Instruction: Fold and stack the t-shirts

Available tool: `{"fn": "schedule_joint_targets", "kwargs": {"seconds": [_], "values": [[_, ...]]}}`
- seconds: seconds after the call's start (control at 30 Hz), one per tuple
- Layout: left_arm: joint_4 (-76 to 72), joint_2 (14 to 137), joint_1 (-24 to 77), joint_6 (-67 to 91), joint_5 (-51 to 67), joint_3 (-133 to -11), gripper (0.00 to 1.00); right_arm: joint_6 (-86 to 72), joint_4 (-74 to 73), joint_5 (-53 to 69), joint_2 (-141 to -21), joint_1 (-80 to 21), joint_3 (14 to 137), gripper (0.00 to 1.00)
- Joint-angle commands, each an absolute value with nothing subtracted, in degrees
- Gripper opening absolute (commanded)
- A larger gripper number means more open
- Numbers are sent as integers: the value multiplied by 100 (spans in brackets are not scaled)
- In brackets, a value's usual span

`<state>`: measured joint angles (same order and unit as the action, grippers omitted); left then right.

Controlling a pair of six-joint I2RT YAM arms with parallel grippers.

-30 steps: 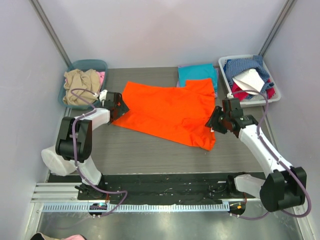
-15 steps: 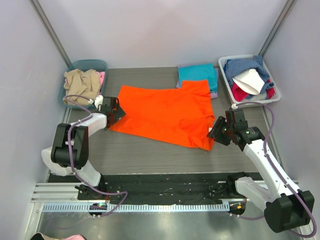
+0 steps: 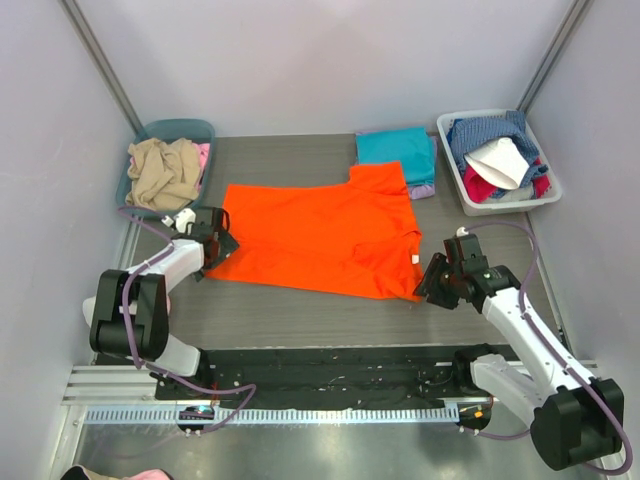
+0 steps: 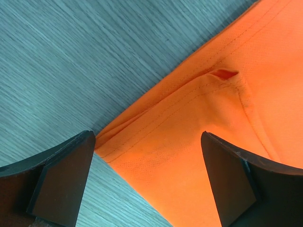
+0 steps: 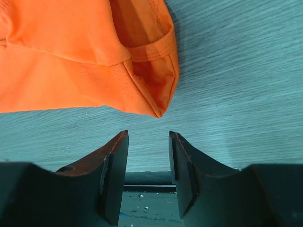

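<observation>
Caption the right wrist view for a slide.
Right pincer, open, poised just off a corner of the orange t-shirt.

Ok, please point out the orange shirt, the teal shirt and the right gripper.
orange shirt (image 3: 320,235), top view, middle of the cloth.
teal shirt (image 3: 392,147), top view, middle of the cloth.
right gripper (image 5: 147,138), right wrist view, between its fingertips.

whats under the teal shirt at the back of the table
A lavender shirt lies under the teal shirt; only a thin strip shows at the teal one's right and near edges. The rest is covered, so anything else beneath cannot be seen.
</observation>
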<state>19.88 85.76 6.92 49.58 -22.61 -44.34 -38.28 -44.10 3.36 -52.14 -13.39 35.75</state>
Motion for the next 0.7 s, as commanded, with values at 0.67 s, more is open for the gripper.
{"fn": "schedule_joint_targets", "kwargs": {"seconds": [0.67], "values": [[1960, 8552, 466, 4939, -2347, -4342, 100, -3630, -2874, 237, -6090, -1450, 3147, 35]]}}
